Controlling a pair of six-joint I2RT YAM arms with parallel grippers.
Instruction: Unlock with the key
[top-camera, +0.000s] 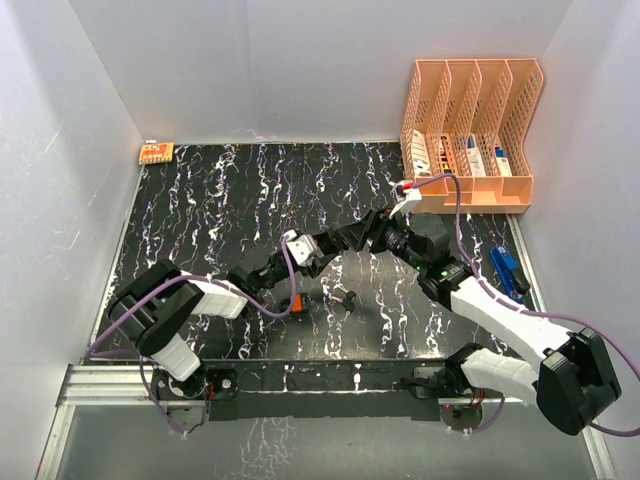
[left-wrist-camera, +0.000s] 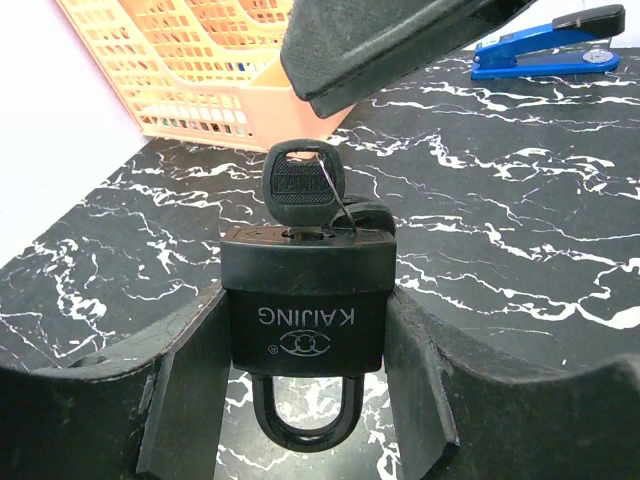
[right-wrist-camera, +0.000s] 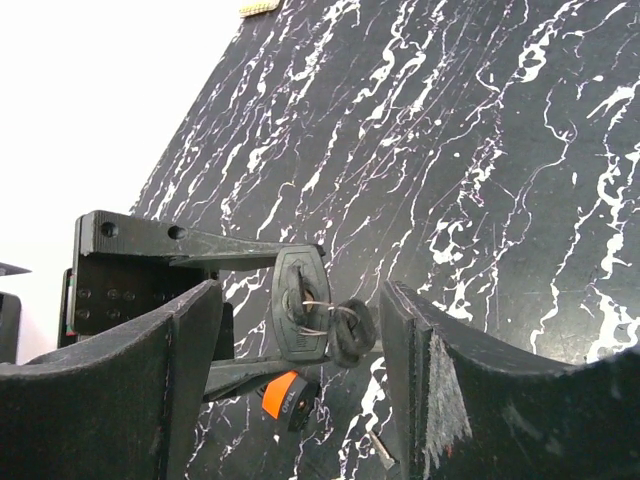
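Observation:
My left gripper (left-wrist-camera: 305, 345) is shut on a black padlock (left-wrist-camera: 305, 300), squeezing its body from both sides. Both legs of the shackle (left-wrist-camera: 300, 425) sit in the body. A black-headed key (left-wrist-camera: 303, 185) stands in the keyhole, with a second black key hanging from its wire ring. My right gripper (right-wrist-camera: 300, 305) is open, with the key head (right-wrist-camera: 298, 300) between its fingers and gaps on both sides. In the top view the left gripper (top-camera: 300, 250) and right gripper (top-camera: 345, 240) meet at mid-table around the padlock (top-camera: 322, 246).
An orange-and-black fob (top-camera: 293, 305) and a small dark key (top-camera: 347, 298) lie on the table below the grippers. A peach file rack (top-camera: 470, 130) stands at the back right. A blue stapler (top-camera: 508, 270) lies at the right edge. A small orange block (top-camera: 155, 152) sits at the back left.

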